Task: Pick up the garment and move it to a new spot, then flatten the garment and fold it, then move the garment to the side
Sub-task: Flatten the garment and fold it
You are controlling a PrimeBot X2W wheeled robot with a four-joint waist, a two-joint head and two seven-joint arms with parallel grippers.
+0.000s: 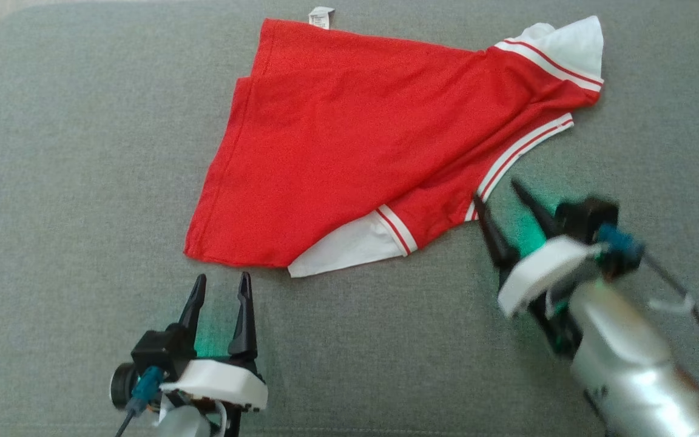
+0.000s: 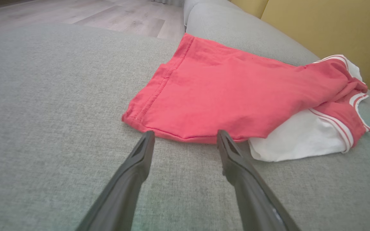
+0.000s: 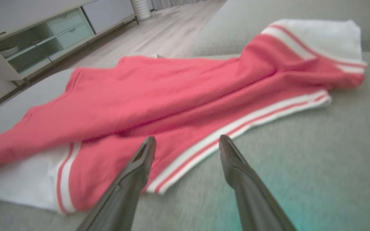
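The garment [image 1: 349,145] is a red shirt with white, red-striped trim, lying crumpled on the grey cushion [image 1: 82,182]. Its hem corner [image 2: 159,122] sits just ahead of my left gripper [image 1: 221,279], which stands open and empty a little short of the cloth. My right gripper [image 1: 496,189] is open at the shirt's striped edge [image 3: 236,128], with nothing between its fingers. In the right wrist view the left finger [image 3: 140,160] hangs over the red fabric, the right one over bare cushion. The left wrist view shows the white sleeve [image 2: 300,138] to the right of that gripper.
A white care label [image 1: 321,16] sticks out at the garment's far edge. Wooden floor [image 2: 108,16] and a yellow wall [image 2: 332,32] lie beyond the cushion. A white cabinet with drawers [image 3: 43,38] stands across the floor.
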